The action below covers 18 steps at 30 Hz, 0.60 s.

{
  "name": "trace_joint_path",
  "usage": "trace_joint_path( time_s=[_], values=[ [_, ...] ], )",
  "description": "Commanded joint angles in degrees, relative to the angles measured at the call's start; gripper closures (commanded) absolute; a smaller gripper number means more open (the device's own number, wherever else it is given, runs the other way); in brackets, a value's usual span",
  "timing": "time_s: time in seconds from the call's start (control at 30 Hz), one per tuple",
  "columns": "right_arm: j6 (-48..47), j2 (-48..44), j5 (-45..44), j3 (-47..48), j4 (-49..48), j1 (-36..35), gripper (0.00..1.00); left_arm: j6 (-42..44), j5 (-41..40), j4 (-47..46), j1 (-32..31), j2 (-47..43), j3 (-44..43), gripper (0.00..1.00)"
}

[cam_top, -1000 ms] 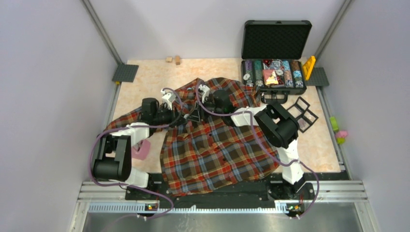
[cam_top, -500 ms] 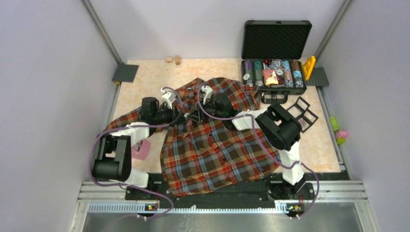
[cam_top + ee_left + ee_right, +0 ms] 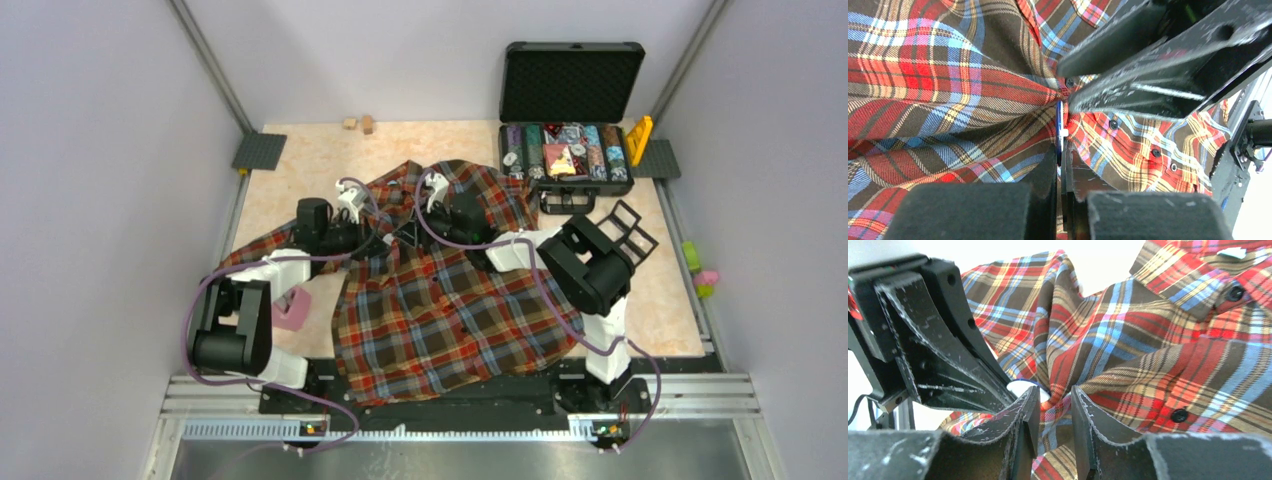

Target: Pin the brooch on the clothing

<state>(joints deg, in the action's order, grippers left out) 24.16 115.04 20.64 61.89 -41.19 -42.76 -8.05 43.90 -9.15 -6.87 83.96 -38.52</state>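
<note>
The plaid shirt lies spread on the table, collar toward the far side. My left gripper and right gripper meet tip to tip over its upper chest. In the left wrist view my left gripper is shut on the brooch, seen edge-on as a thin blue disc with a pale part, pressed against puckered shirt cloth. The right gripper's fingers come in from the upper right. In the right wrist view my right gripper is slightly open in front of a fold of shirt. The brooch shows just behind its left finger.
A pink block lies by the left arm. An open black case of coloured pieces stands at the back right, with black frames in front of it. Small wooden blocks lie at the far edge. Small toys sit off the right edge.
The right arm's elbow and wrist have shifted slightly right. The left gripper has stayed at the same spot, still holding the brooch.
</note>
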Motion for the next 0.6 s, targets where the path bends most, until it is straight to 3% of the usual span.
trace_joint_path(
  time_s=[0.0, 0.17, 0.3, 0.37, 0.4, 0.57],
  values=[
    [-0.5, -5.5, -2.0, -0.7, -4.0, 0.8, 0.68, -1.2, -0.1, 2.5, -0.4, 0.6, -1.8, 1.00],
    [-1.1, -10.1, -2.6, -3.1, -2.2, 0.8, 0.63, -1.1, -2.6, 5.0, -0.4, 0.4, -2.6, 0.98],
    [-2.2, -15.3, -4.4, -5.9, 1.4, 0.8, 0.61, -1.3, -6.6, 7.1, -0.4, -1.8, -2.8, 0.56],
    [-2.9, -18.3, -5.5, -7.4, 3.6, 1.0, 0.59, -2.0, -8.2, 7.8, -0.4, -3.9, -2.7, 0.23],
    [-3.3, -19.9, -6.1, -8.2, 4.9, 1.0, 0.58, -2.4, -9.1, 8.1, -0.4, -5.2, -2.6, 0.14],
    [-4.8, -28.4, -12.4, -9.4, 17.4, 1.6, 0.57, -3.6, -14.7, 12.7, -0.7, -14.1, -3.2, 0.09]
  ],
)
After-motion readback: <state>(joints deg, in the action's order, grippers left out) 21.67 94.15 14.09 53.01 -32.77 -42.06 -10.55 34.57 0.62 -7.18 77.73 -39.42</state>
